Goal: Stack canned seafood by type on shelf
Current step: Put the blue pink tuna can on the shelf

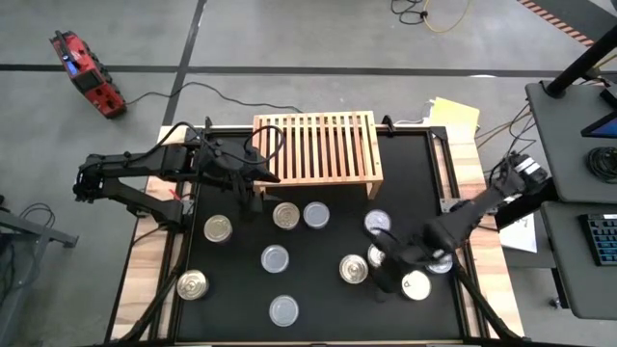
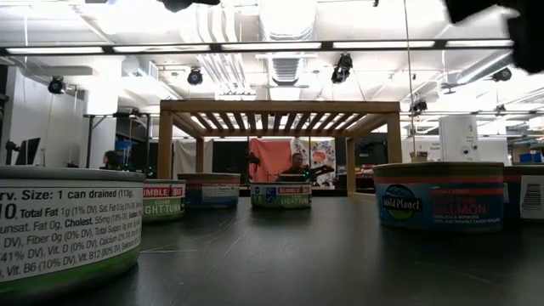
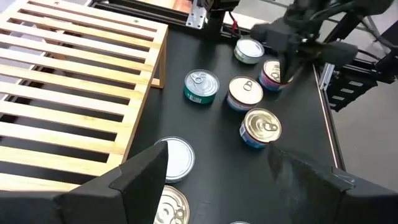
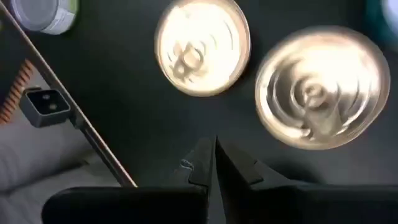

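My left gripper point(image 1: 253, 198) hangs open and empty beside the bare light-wood slatted shelf point(image 1: 315, 149), my right gripper point(image 1: 384, 285) shut among round metal tins point(image 1: 354, 269) on the black worktop point(image 1: 318, 313), risks scattering them.

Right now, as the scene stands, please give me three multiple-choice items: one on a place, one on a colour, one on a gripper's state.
1. Where do the cans stand?
A) on the shelf
B) on the black table
C) on the floor

2. What colour is the shelf?
A) red
B) light wood
C) blue

3. How is the right gripper?
A) shut, empty
B) open
C) shut on a can

Answers:
1 B: every can sits on the table and the slatted top carries none.
2 B: its slats and legs are pale wood.
3 A: its fingers meet with nothing between them.
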Available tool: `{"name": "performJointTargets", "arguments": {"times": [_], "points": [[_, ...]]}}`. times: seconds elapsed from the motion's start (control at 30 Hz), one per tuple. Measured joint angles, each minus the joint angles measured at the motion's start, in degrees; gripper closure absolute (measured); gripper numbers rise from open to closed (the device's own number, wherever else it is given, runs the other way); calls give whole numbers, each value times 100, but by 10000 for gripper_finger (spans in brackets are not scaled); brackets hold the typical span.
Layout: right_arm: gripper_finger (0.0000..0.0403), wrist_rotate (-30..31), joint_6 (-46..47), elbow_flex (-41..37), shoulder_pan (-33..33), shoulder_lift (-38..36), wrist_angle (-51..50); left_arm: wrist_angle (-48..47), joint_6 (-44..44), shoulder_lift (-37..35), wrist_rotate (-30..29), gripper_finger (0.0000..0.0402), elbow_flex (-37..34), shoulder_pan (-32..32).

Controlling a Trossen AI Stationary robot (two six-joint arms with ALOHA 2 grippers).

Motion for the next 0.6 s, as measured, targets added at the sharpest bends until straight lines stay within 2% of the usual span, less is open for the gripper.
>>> {"name": "performJointTargets", "arguments": {"times": [0.13,0.23,0.43,0.6], "points": [[390,730,1143,-728,389,-164,535,20,109,1,0,141,0,0],[390,1278,1377,-893,469,-257,622,21,110,2,0,141,0,0],[390,1167,1502,-1017,388,-149,55,70,101,7,0,141,0,0],[390,578,1280,-1037,382,-58,60,83,62,7,-1,141,0,0]]}}
